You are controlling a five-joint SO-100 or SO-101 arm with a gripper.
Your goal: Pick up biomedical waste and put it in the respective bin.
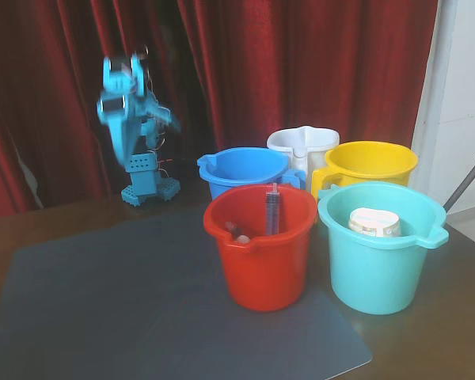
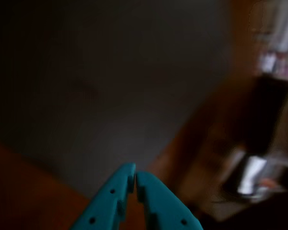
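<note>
Fixed view, left to right:

- Arm [image 1: 134, 119]: turquoise, far left on the table [image 1: 63, 218], folded upright before a red curtain [image 1: 301, 71]. Upper part motion-blurred; pincer not distinguishable here.
- Mat [image 1: 127, 309]: grey, covering the near table; its near edge is cut off by the frame.
- Blue bucket [image 1: 241, 170]: far row, lower part hidden behind the red bucket.
- Red bucket [image 1: 261, 245]: near centre, on the mat's right part. A syringe [image 1: 272, 210] stands upright against its inner far wall. At the inner left lies a small pale lump [image 1: 233, 229], the biomedical waste, beside a second pinkish bit; both too small to tell shape.
- White bucket [image 1: 302, 142]: far, mostly hidden.
- Yellow bucket [image 1: 368, 162]: far right, base hidden by the teal one.
- Teal bucket [image 1: 380, 245]: near right, holding a round white tub [image 1: 374, 222], only its top showing.

Wrist view:

- Pincer [image 2: 135, 178]: two turquoise fingers rising from the bottom edge, tips pressed together with nothing between them.
- Background heavily blurred and dark: grey mat, brown table, unidentifiable shapes at right.
</note>
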